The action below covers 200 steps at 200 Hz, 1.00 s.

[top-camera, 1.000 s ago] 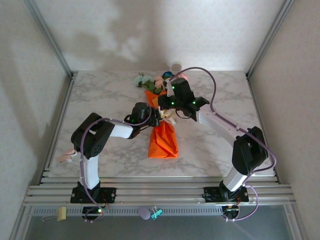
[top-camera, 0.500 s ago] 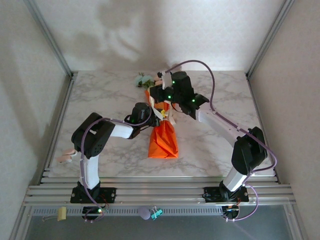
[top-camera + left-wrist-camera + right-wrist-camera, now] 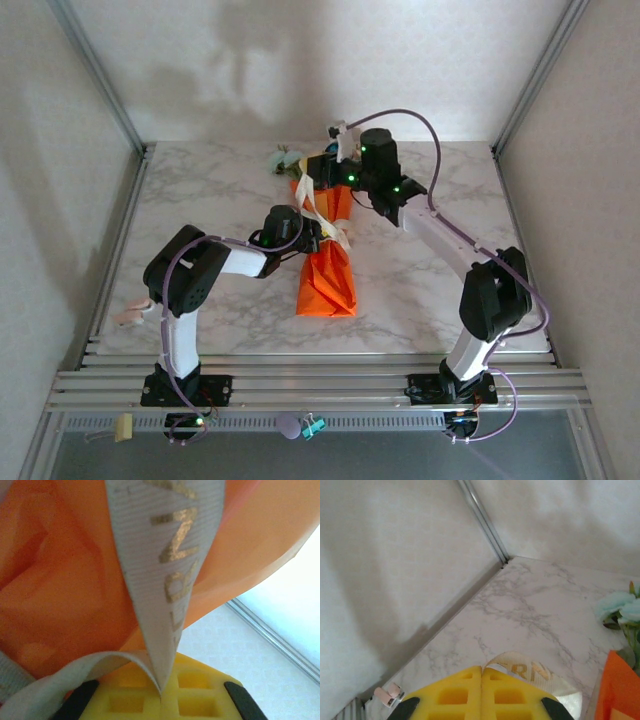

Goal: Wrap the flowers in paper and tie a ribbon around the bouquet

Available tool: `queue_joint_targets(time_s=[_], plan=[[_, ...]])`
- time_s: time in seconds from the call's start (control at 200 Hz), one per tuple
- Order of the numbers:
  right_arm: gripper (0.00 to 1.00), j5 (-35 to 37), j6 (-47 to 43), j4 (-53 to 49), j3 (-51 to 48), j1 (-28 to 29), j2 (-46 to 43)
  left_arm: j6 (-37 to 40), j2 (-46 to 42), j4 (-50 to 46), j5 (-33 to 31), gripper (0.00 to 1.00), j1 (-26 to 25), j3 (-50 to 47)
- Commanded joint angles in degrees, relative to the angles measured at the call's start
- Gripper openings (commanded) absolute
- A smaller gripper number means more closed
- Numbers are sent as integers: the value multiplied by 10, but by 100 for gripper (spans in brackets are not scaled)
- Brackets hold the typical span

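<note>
The bouquet (image 3: 326, 275), an orange paper (image 3: 60, 580) cone, lies lengthwise mid-table with the flowers (image 3: 290, 160) at its far end. The cream ribbon (image 3: 322, 212) with gold letters runs slantwise over the cone's upper half. My left gripper (image 3: 313, 240) sits at the cone's left side, shut on the ribbon (image 3: 170, 555), which is pinched between the yellow pads (image 3: 200, 690). My right gripper (image 3: 312, 175) hovers by the cone's far end near the blooms, shut on the other ribbon (image 3: 532, 672) end. Pale blue-green flowers (image 3: 620, 607) and an orange paper (image 3: 620, 690) edge appear at the right of the right wrist view.
The marble table (image 3: 200, 200) is bounded by a metal frame rail (image 3: 485, 520) and white walls at the back and sides. Aluminium rails (image 3: 320, 385) carry the arm bases at the near edge. A small clip (image 3: 390, 694) lies by the left rail.
My right gripper has moved away from the cone's waist toward the far edge and left, drawing the ribbon out along the cone. The left arm has stayed put.
</note>
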Motion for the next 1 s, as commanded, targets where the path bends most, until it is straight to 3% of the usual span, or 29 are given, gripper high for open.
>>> queue_joint_targets(time_s=[0.0, 0.13, 0.35, 0.511, 0.626, 0.716, 0.876, 0.996], plan=[[0, -8, 37, 16, 43, -13, 51, 6, 7, 12, 12, 0, 5, -1], [0, 2, 75, 29, 109, -20, 121, 4, 8, 16, 12, 0, 4, -1], [0, 21, 224, 137, 141, -60, 197, 4, 8, 13, 14, 0, 4, 4], [0, -9, 222, 56, 176, -63, 204, 4, 11, 9, 15, 0, 5, 8], [0, 91, 203, -15, 141, -70, 178, 1, 13, 8, 19, 0, 5, 10], [0, 143, 237, -32, 137, -88, 184, 4, 9, 1, 20, 0, 7, 11], [0, 71, 259, -124, 295, -98, 290, 9, 6, -16, 21, 0, 9, 15], [0, 60, 262, -177, 371, -85, 334, 11, 5, -21, 20, 0, 12, 17]])
